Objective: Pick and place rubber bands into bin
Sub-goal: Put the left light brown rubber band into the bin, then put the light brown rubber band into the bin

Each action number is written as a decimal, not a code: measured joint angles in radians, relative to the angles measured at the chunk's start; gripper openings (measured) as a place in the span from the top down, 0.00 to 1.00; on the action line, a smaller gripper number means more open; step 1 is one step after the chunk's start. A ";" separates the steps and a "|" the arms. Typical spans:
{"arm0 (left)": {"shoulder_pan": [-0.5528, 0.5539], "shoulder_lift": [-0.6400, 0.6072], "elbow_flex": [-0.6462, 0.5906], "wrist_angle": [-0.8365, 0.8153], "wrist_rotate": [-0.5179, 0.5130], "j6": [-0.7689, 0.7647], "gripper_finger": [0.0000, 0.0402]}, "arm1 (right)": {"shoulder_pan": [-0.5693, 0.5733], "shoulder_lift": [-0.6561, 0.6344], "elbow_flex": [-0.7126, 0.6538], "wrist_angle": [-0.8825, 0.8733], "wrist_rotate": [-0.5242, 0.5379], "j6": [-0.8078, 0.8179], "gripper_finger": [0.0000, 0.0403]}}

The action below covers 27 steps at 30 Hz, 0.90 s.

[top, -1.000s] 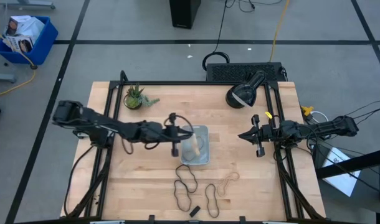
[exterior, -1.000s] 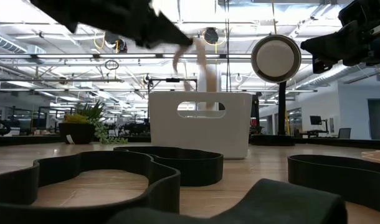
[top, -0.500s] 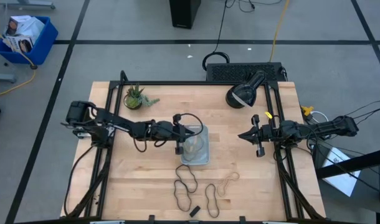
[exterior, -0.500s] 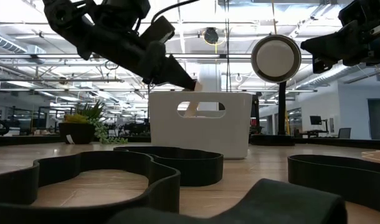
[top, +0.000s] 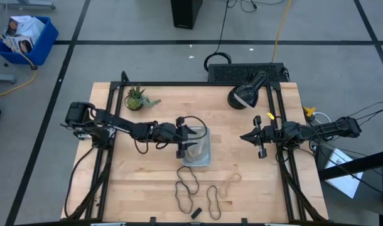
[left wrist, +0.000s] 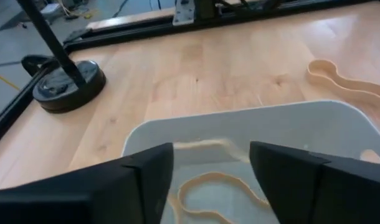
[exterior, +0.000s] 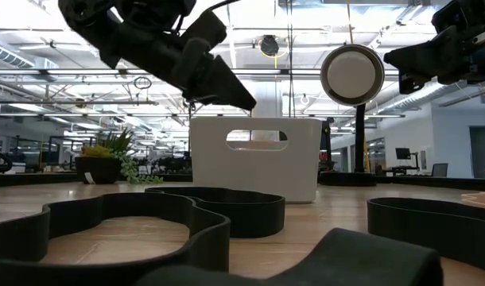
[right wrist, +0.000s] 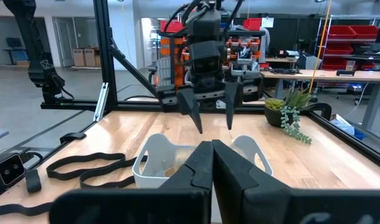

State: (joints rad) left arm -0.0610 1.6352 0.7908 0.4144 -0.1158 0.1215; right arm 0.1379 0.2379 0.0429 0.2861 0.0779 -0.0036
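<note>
Over the bin [top: 201,148] at table centre I see the left gripper [top: 181,137] released above a tan rubber band [left wrist: 205,193], while the right gripper [top: 259,136] waits clenched at the right.

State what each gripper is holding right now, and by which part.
Nothing is held. The left gripper hangs open over the bin, with a tan rubber band lying loose inside. The right gripper is shut and empty.

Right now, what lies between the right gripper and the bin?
Only bare wood of the table, in the high view. The right gripper waits shut, apart from the bin; the left gripper hangs open over it.
</note>
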 joint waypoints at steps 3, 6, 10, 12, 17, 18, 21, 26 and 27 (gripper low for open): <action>-0.012 0.000 0.054 -0.091 -0.005 0.009 0.40 | 0.000 0.000 0.000 0.000 0.000 0.000 1.00; -0.025 0.000 0.126 -0.256 -0.020 0.018 0.38 | 0.000 0.000 0.000 0.000 0.000 0.000 1.00; -0.051 0.000 0.198 -0.390 -0.026 0.056 0.40 | 0.000 0.000 0.000 0.000 0.000 0.000 1.00; -0.088 -0.018 0.199 -0.396 -0.027 0.122 0.44 | 0.000 0.000 0.000 0.000 -0.001 0.000 1.00; -0.172 -0.113 0.154 -0.325 -0.071 0.239 0.67 | 0.001 0.002 0.000 -0.001 -0.003 0.007 1.00; -0.175 -0.141 0.144 -0.322 -0.085 0.247 0.73 | 0.001 0.003 0.000 -0.003 -0.003 0.018 1.00; -0.165 -0.258 0.114 -0.349 -0.094 0.252 0.90 | 0.001 0.014 0.000 -0.006 -0.003 0.026 1.00; -0.128 -0.458 0.039 -0.370 0.010 0.225 0.97 | 0.001 0.028 0.000 -0.008 -0.002 0.025 1.00; -0.126 -0.492 0.016 -0.358 0.043 0.230 0.97 | 0.001 0.030 0.000 -0.007 -0.002 0.025 1.00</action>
State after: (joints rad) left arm -0.1868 1.1434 0.8068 0.0569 -0.0726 0.3510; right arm 0.1387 0.2676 0.0430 0.2789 0.0756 0.0212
